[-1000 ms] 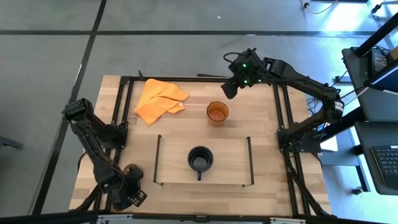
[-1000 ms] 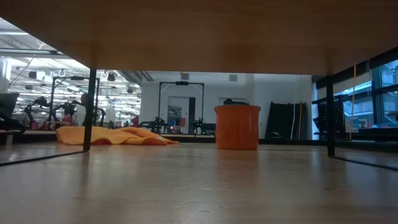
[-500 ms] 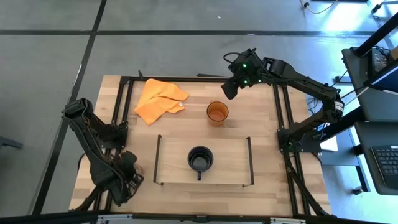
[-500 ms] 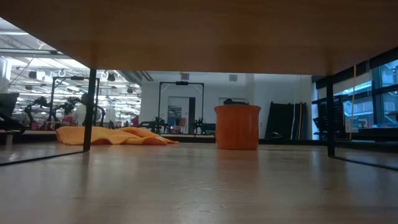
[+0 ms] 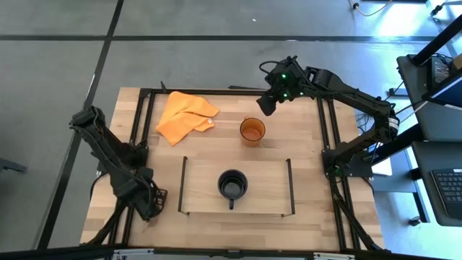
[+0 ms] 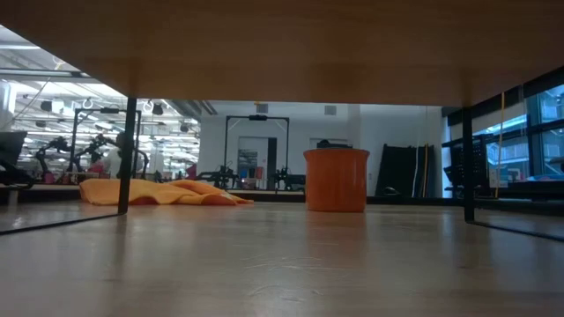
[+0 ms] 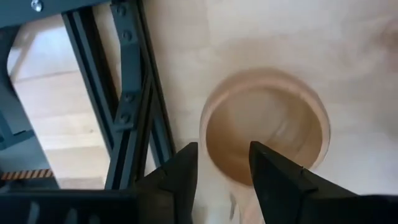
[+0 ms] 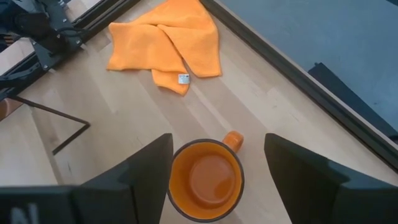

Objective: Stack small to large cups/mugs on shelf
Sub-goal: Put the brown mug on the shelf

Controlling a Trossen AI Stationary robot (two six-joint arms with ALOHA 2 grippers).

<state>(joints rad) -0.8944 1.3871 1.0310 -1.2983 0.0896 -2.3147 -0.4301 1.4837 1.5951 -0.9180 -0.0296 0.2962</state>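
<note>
A small tan wooden cup [image 7: 267, 127] stands on the table at the near left, hidden under my left gripper [image 5: 151, 204] in the high view. My left gripper [image 7: 222, 149] hovers open above it, one finger outside the rim and one over the hollow. The black mug [image 5: 232, 184] stands mid-shelf [image 5: 182, 184], handle toward the near edge. The orange mug [image 5: 253, 131] stands beyond the shelf. My right gripper [image 8: 217, 149] hangs open above the orange mug [image 8: 205, 177], its fingers on either side and apart from it.
An orange cloth [image 5: 184, 115] lies crumpled at the far left of the table. The black metal outer frame [image 5: 144, 123] runs along the table's left, right and far sides. Bare wood lies on the shelf either side of the black mug.
My left gripper has moved from the table's near left corner toward the far edge, coming over the wooden cup. The right arm, the mugs and the cloth have kept still.
</note>
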